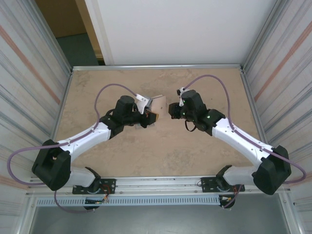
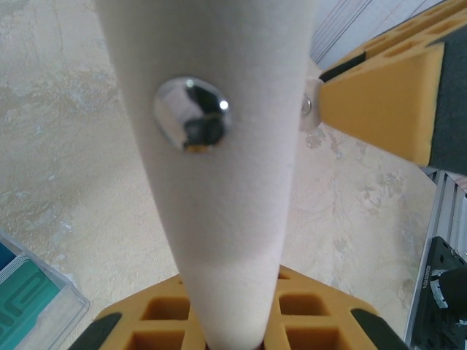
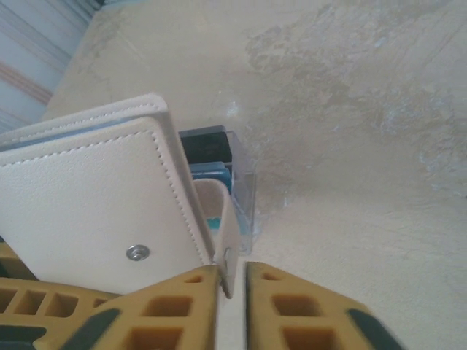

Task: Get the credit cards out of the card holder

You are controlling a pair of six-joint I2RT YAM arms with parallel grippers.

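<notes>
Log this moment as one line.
left gripper: shut on card holder | right gripper: at tab, grip unclear | credit cards: in clear tray on table

One card holder (image 3: 95,197), three credit cards (image 3: 206,143), one left pincer (image 1: 151,117), one right pincer (image 1: 172,111)

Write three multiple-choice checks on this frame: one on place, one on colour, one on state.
1. The card holder is: A flat at the far edge; B in the left fingers, above the table; C on the near rail.
2. Its snap stud is: A black; B red; C silver.
3. The credit cards are: A in a clear sleeve; B spread on the table; C in a tray.
Key: B, the top view shows them clamped on it; C, it shines like metal; C, black, blue and teal edges sit inside it.
</notes>
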